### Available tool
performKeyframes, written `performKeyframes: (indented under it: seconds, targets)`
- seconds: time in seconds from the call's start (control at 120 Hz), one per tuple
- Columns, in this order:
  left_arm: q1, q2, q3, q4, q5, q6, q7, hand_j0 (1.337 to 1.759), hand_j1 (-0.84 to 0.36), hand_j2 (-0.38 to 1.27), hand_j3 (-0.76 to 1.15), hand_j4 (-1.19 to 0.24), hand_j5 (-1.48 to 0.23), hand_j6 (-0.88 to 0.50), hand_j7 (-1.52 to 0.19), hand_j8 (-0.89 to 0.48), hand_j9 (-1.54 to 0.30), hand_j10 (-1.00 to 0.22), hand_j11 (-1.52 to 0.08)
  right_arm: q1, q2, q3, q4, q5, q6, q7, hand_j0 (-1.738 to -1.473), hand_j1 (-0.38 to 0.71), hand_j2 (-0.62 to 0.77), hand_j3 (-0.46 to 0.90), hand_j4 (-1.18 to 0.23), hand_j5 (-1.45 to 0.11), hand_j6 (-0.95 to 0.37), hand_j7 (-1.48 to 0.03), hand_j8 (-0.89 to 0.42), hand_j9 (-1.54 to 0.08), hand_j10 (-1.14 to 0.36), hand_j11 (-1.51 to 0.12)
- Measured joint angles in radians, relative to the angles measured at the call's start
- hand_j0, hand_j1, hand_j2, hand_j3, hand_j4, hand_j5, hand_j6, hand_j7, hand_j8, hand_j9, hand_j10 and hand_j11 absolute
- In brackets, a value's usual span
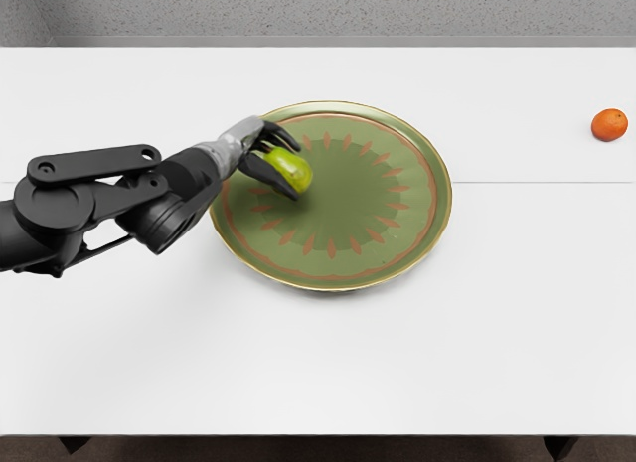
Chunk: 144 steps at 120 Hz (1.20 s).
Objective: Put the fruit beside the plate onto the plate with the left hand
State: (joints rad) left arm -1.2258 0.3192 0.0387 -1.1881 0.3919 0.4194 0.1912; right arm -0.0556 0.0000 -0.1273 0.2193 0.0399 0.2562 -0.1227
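A yellow-green fruit (pixel 289 169), pear-like, is held over the left part of the green plate (pixel 397 233), which has a gold rim and an orange-red pattern. My left hand (pixel 274 162) comes in from the left edge and is shut on the fruit, dark fingers curled above and below it. Whether the fruit touches the plate's surface I cannot tell. The right arm does not show.
A small orange fruit (pixel 609 124) lies on the white table (pixel 318 363) far right, well apart from the plate. The table's far edge runs along the top and its front edge along the bottom.
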Motion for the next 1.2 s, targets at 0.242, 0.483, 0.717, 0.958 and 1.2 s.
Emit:
performKeyframes:
  seconds: [0.242, 0.483, 0.717, 0.958, 1.2]
  targets:
    - [0.017, 0.000, -0.002, 0.010, -0.001, 0.003, 0.000, 1.658, 0.07, 0.18, 0.00, -0.29, -0.38, -0.24, -0.39, -0.24, -0.38, -0.29, -0.38, 0.000, 0.000, 0.000, 0.000, 0.000, 0.000, 0.000, -1.658, -0.33, 0.00, 0.00, -0.02, -0.02, -0.02, -0.02, -0.02, -0.02, -0.02, -0.02]
    - [-0.009, 0.029, -0.029, 0.010, 0.000, 0.003, 0.001, 1.658, 0.25, 0.06, 0.00, -0.10, -0.13, -0.08, -0.13, -0.08, -0.13, -0.11, -0.13, 0.000, 0.000, 0.000, 0.000, 0.000, 0.000, 0.000, -1.658, -0.33, 0.00, 0.00, -0.02, -0.02, -0.02, -0.02, -0.02, -0.02, -0.02, -0.02]
    - [0.014, 0.237, -0.193, -0.014, -0.102, -0.194, 0.001, 1.658, 0.31, 0.02, 0.00, -0.04, -0.05, -0.03, -0.05, -0.03, -0.05, -0.04, -0.05, 0.000, 0.000, 0.000, 0.000, 0.000, 0.000, 0.000, -1.658, -0.33, 0.00, 0.00, -0.02, -0.02, -0.02, -0.02, -0.02, -0.02, -0.02, -0.02]
    - [0.125, 0.566, -0.283, -0.086, -0.448, -0.583, 0.002, 1.658, 0.33, 0.01, 0.00, -0.02, -0.03, -0.02, -0.03, -0.02, -0.03, -0.02, -0.03, 0.000, 0.000, 0.000, 0.000, 0.000, 0.000, 0.000, -1.658, -0.33, 0.00, 0.00, -0.02, -0.02, -0.02, -0.02, -0.02, -0.02, -0.02, -0.02]
    - [0.214, 0.687, -0.343, -0.105, -0.510, -0.825, 0.003, 1.658, 0.33, 0.00, 0.00, -0.01, -0.02, -0.01, -0.02, -0.01, -0.02, -0.01, -0.02, 0.000, 0.000, 0.000, 0.000, 0.000, 0.000, 0.000, -1.658, -0.33, 0.00, 0.00, -0.02, -0.02, -0.02, -0.02, -0.02, -0.02, -0.02, -0.02]
